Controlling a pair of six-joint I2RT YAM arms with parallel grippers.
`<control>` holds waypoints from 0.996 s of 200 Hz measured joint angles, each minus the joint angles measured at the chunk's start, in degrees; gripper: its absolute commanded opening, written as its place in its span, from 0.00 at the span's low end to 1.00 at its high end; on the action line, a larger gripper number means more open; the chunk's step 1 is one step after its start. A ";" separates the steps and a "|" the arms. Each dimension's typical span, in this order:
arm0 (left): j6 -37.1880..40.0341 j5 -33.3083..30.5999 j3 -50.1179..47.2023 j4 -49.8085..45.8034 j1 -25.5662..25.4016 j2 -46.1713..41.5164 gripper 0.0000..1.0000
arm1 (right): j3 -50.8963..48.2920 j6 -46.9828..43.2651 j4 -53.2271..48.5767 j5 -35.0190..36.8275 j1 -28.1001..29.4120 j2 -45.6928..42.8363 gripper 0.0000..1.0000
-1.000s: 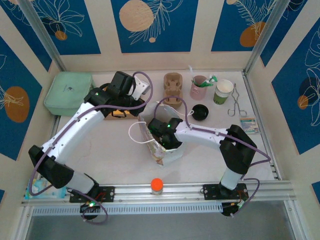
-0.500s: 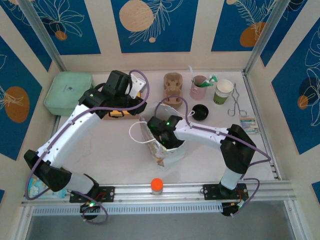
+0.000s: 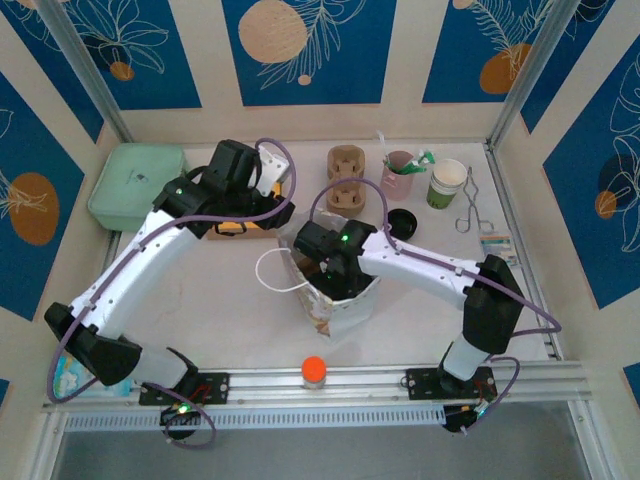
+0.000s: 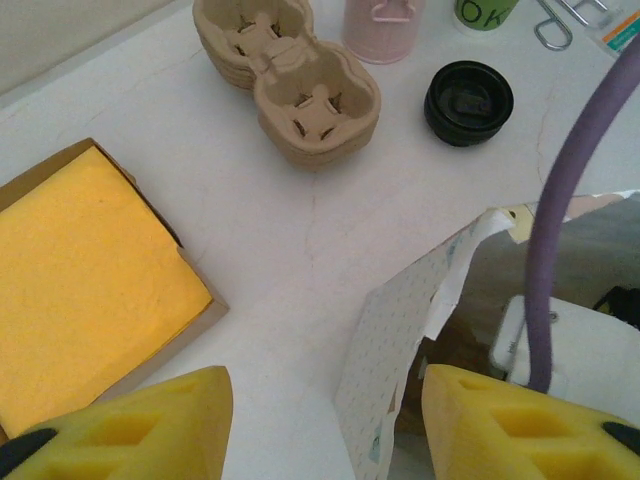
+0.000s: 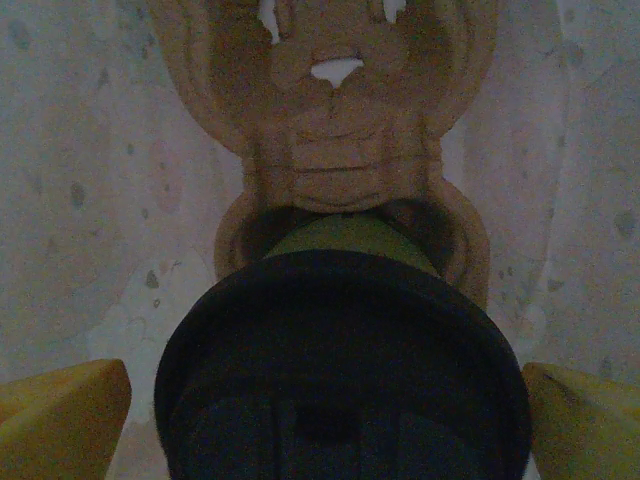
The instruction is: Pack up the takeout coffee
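Squarely centred, takeout coffee [image 5: 340, 370] — between right fingers [image 5: 60, 410]

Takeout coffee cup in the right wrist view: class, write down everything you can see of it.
The takeout coffee cup is a small olive-green paper cup. A strip of its wall shows above a round black plastic lid that is pressed on. It seems upright, seated in a brown pulp carrier, in dim light. The right gripper stands open, its yellow fingertips flanking the lid; whether they touch it cannot be judged.
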 measured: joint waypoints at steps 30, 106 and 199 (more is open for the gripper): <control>-0.02 -0.15 0.52 -0.09 -0.04 -0.22 0.58 | 2.01 -0.02 -1.84 0.68 0.42 -0.70 0.99; -0.46 -0.13 1.29 -0.37 -0.07 -1.95 0.65 | 8.48 -0.04 -6.62 2.69 1.90 -2.47 0.99; -0.61 -0.11 1.55 -0.37 -0.09 -3.15 0.70 | 16.06 -0.44 -12.79 4.33 2.67 -2.91 0.99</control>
